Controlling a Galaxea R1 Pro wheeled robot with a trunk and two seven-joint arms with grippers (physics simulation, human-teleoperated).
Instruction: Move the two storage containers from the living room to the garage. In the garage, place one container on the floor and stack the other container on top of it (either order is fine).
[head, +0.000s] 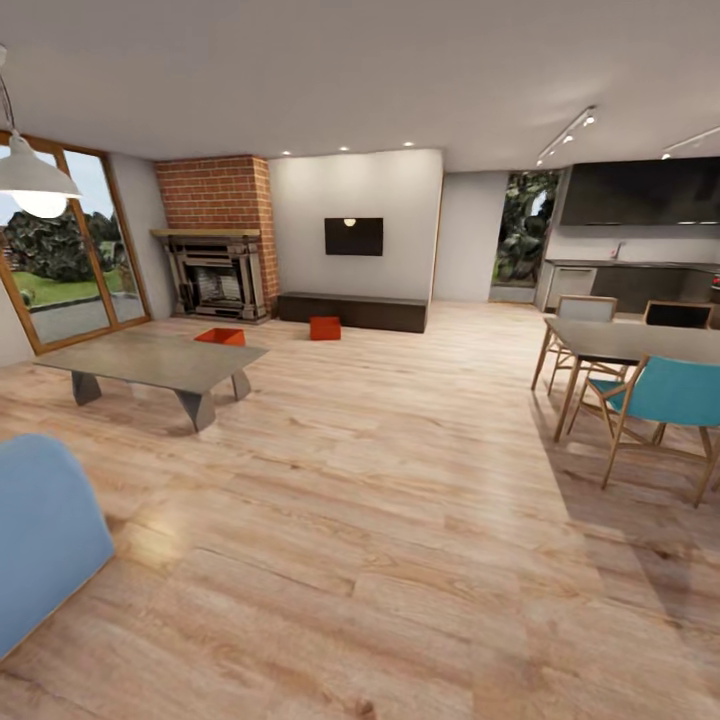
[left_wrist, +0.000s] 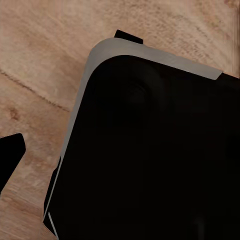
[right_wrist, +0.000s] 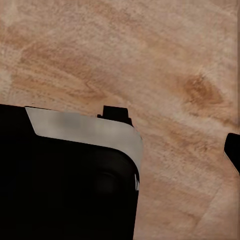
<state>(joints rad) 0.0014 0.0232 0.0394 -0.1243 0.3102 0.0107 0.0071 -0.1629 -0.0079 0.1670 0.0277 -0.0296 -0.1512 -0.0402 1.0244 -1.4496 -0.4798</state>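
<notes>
I stand in the living room on its light wood-plank floor (head: 380, 520). The two storage containers are far ahead on that floor. One red-orange box (head: 220, 336) lies behind the low grey coffee table (head: 150, 362), by the brick fireplace (head: 218, 240). The other box (head: 325, 328) sits in front of the dark low TV bench (head: 352, 311). In the left wrist view a dark finger (left_wrist: 10, 159) pokes in at the frame's edge over the planks. In the right wrist view a dark finger (right_wrist: 233, 150) does the same. Both hang beside my black base (left_wrist: 155, 150), holding nothing that I can see.
A blue sofa corner (head: 40, 530) is close at the left. A dining table (head: 640, 342) with a teal chair (head: 665, 400) stands at the right, with the kitchen counter (head: 630, 275) behind it. Glass doors (head: 70, 250) line the left wall. A wide stretch of floor leads toward the boxes.
</notes>
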